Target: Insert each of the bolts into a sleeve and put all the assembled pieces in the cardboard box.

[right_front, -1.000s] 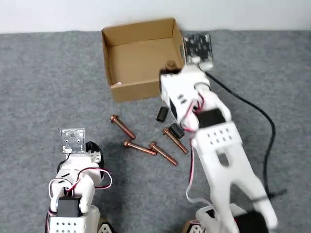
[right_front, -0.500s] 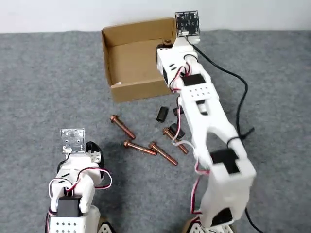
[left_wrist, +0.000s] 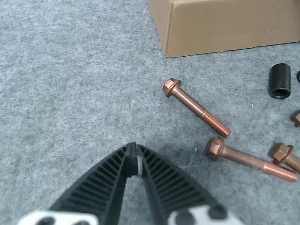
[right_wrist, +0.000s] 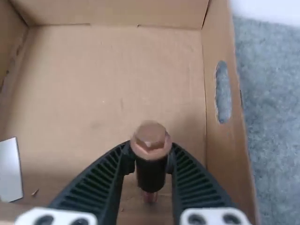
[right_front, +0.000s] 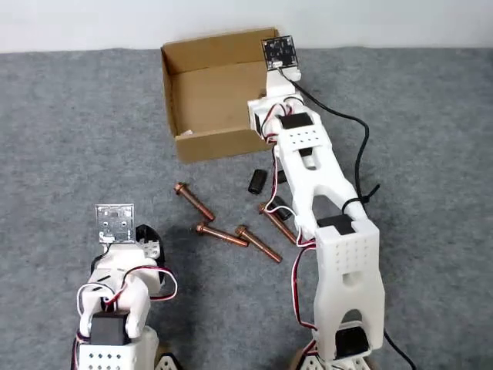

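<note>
Clamped in right hand [right_wrist: 150,157]: sleeved bolt [right_wrist: 150,138], over box [right_wrist: 220,93] floor. Best lowered close, then released clear of walls. Left hand [left_wrist: 136,153]: pressed together, empty, near loose bolts [left_wrist: 196,107].

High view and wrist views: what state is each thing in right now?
Cardboard box: open-topped, no pieces seen inside.
Sleeved bolt: assembled, held head-up over it.
Right tool: shut on that piece.
Left tool: shut, empty.
Loose bolts: four, lying flat, unsleeved.
Loose sleeve: lying on its side, empty.
</note>
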### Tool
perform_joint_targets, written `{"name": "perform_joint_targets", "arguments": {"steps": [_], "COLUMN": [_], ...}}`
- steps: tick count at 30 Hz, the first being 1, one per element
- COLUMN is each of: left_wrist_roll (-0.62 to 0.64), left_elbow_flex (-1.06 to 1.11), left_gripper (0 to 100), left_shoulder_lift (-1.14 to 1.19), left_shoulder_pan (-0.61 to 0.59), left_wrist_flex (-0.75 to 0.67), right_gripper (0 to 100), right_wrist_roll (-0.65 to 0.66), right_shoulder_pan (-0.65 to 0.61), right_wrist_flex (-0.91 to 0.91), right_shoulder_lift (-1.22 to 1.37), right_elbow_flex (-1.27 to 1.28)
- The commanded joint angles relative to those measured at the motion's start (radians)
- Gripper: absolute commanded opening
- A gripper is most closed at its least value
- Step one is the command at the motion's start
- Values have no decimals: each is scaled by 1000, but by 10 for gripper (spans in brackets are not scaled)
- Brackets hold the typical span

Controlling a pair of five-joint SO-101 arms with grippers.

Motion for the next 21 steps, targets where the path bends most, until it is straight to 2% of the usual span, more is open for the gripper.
{"name": "perform_joint_targets", "arguments": {"steps": [1, 6, 17, 21], "left_wrist_roll": [-9, -9, -9, -9], "left_elbow_flex": [-5, -5, -5, -5], "left_gripper": [5, 5, 5, 5], "left_shoulder_lift": [0, 0, 0, 0], "left_shoulder_pan": [-9, -9, -9, -11], "left_wrist_flex": [8, 8, 8, 8], "right_gripper": [136, 136, 136, 136], "right_wrist_roll": [11, 8, 9, 11], "right_shoulder_pan": [7, 4, -16, -18], "right_wrist_flex": [47, 165, 829, 993], "right_shoulder_lift": [-28, -30, -28, -21], "right_elbow_flex": [-91, -199, -595, -683]}}
